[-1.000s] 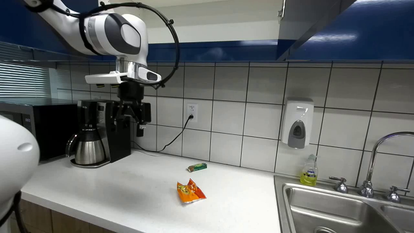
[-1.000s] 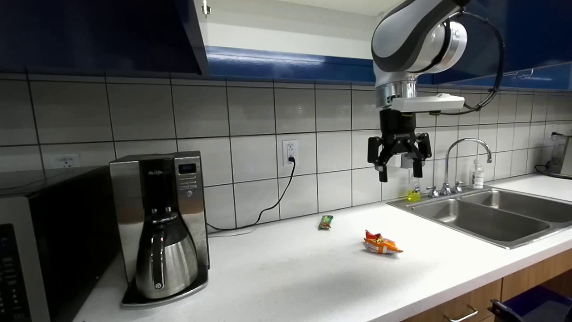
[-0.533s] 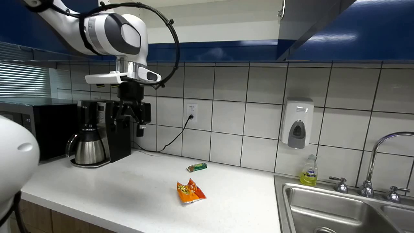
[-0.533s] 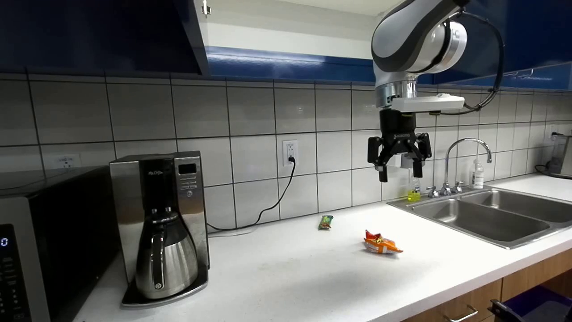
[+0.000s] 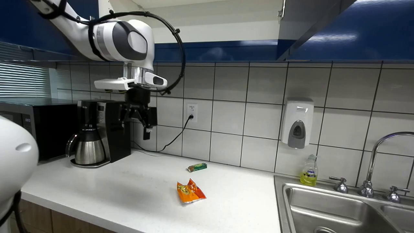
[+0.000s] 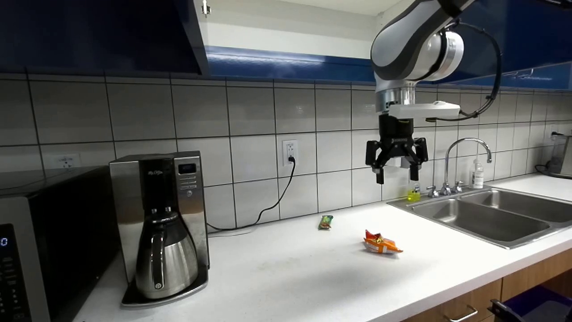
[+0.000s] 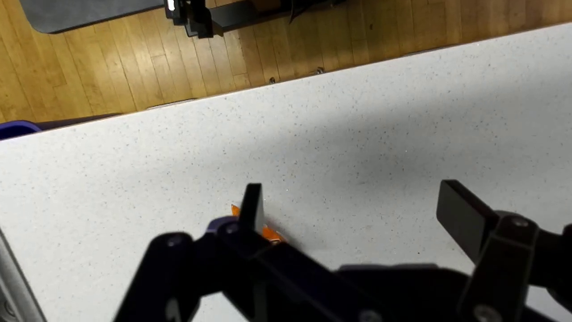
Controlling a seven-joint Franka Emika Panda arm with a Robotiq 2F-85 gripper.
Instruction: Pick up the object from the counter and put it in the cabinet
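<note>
Behind everything runs a pale tiled wall (image 6: 254, 112); above it the blue-fronted cabinet (image 6: 286, 65) stands open, its white interior showing; below, the white tabletop (image 5: 239, 204) reaches to the steel sink (image 5: 282, 207) at the right; just now, in an exterior view, the robot arm (image 5: 136, 42) has edged down and to the right, having sat motionless over the two earlier moments; I read this as the reach beginning, with grasp, lift and placing all to come. Its gripper (image 6: 397, 174) hangs well above the tabletop, fingers (image 7: 251, 201) spread wide, nothing between them; the orange packet (image 5: 190, 193) lies unmoved on the tabletop, left of the sink; in the wrist view one finger hides part of it, so a shift toward the sink will probably be needed before going down, or that finger may press on the packet; the smaller green wrapper (image 5: 197, 167), just beyond on the far side, has not moved either and should be left alone.
</note>
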